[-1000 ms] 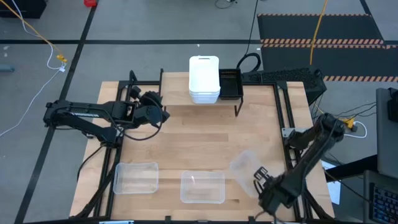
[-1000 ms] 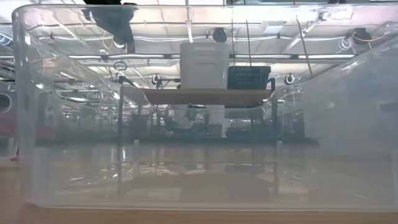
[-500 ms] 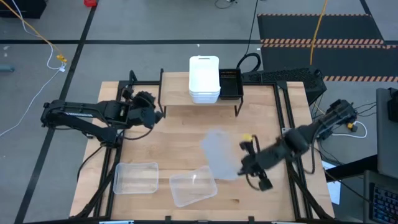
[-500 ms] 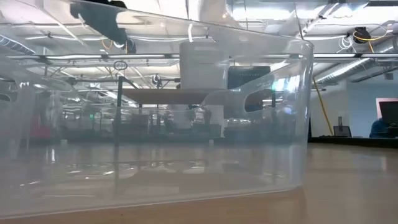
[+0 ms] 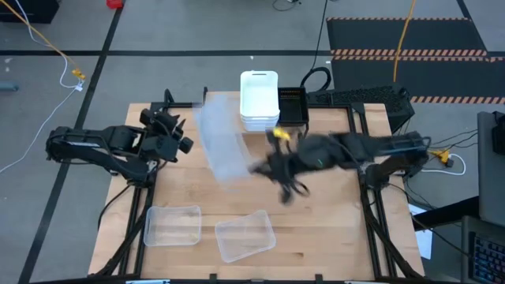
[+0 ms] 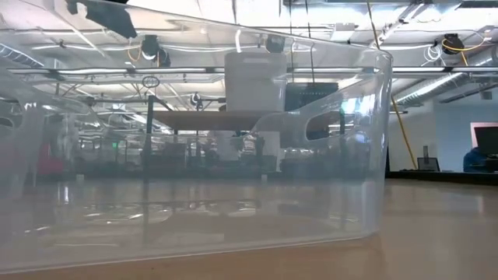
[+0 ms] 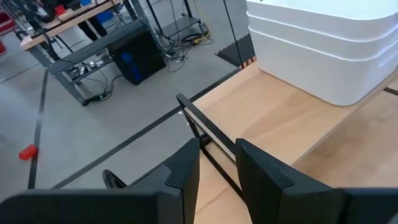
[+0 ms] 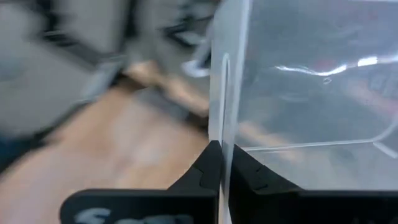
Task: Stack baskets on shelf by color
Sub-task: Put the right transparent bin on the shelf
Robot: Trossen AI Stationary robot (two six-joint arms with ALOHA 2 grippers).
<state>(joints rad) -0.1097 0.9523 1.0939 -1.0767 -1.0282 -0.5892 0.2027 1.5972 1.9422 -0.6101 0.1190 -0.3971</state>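
Right gripper (image 8: 221,163) jaws clamped on clear basket (image 5: 219,143) — seemingly airborne, left gripper (image 7: 217,165) jaws slightly apart

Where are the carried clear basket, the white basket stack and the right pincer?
carried clear basket (image 5: 221,142): high view, its see-through side wall.
white basket stack (image 5: 259,95): high view, top basket's middle.
right pincer (image 8: 221,163): right wrist view, between fingertips clamping the wall.

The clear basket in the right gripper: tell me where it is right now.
In the high view the held clear basket hangs above the table just left of centre, pinched by the right gripper, beside the white baskets stacked on the shelf.
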